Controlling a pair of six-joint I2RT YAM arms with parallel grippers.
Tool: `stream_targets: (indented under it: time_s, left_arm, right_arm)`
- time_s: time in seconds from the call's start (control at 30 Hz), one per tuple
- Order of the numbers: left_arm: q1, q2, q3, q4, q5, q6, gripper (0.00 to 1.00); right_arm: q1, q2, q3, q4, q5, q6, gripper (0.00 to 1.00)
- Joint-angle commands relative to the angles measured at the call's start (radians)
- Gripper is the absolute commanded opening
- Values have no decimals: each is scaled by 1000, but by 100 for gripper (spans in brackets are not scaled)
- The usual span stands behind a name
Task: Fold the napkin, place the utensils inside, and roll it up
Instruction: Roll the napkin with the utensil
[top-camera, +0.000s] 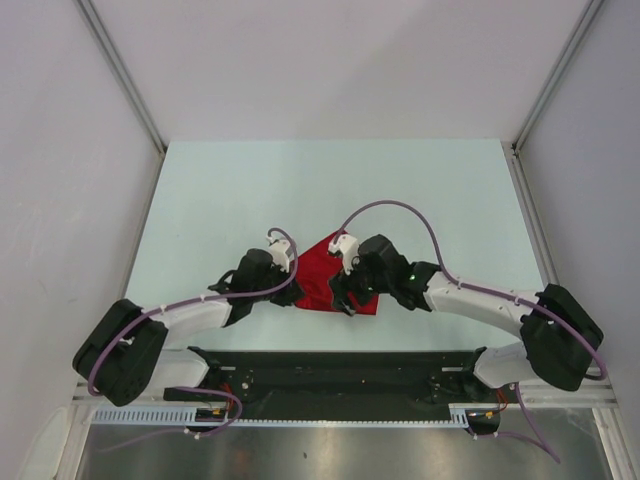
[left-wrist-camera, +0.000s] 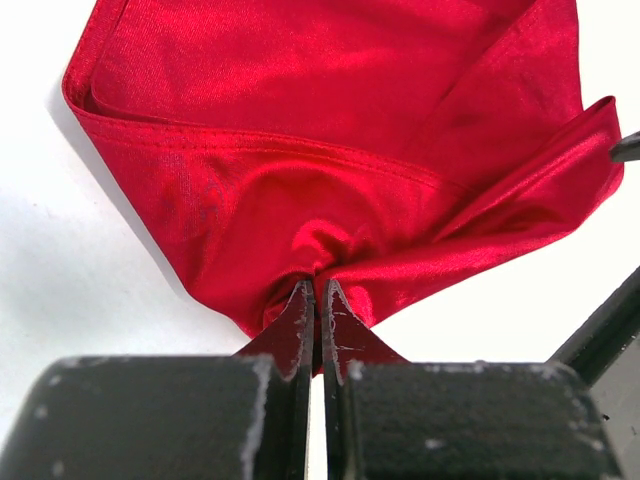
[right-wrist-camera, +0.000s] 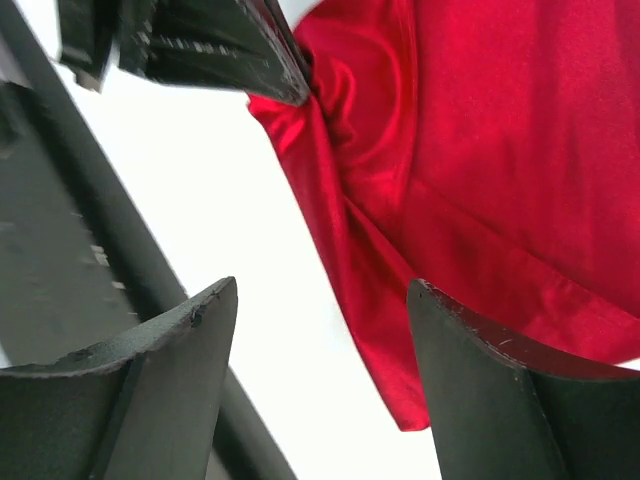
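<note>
Left wrist view: the left gripper pinches a bunched corner of the red napkin, which lies folded on the pale table between both arms. The right gripper hangs over its edge, spread wide.

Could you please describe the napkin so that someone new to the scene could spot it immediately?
On the pale table, look near its front edge, between the two arms. The napkin is the loosely folded cloth there, a bunched part pinched in the left claw. It is the only bright red, soft thing beside the black and white arms.
</note>
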Motion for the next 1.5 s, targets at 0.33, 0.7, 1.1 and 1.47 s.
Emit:
stream_targets:
  time_s: [0.33,0.7,1.1,1.47]
  left_arm:
    - [17,18,26,-50,21,-13,0]
    - [25,17,33,-56,24,-16,0]
    - [35,14,36,-67,20,-17,0]
    - [54,57,65,-83,31,-25,0]
  right_arm:
    - [80,168,54,-104,242,-71,73]
    - [86,197,88,-254,322,38,69]
    - [68,252,150,-369,238,61,43]
    - [46,185,200,-342,187,-1,66]
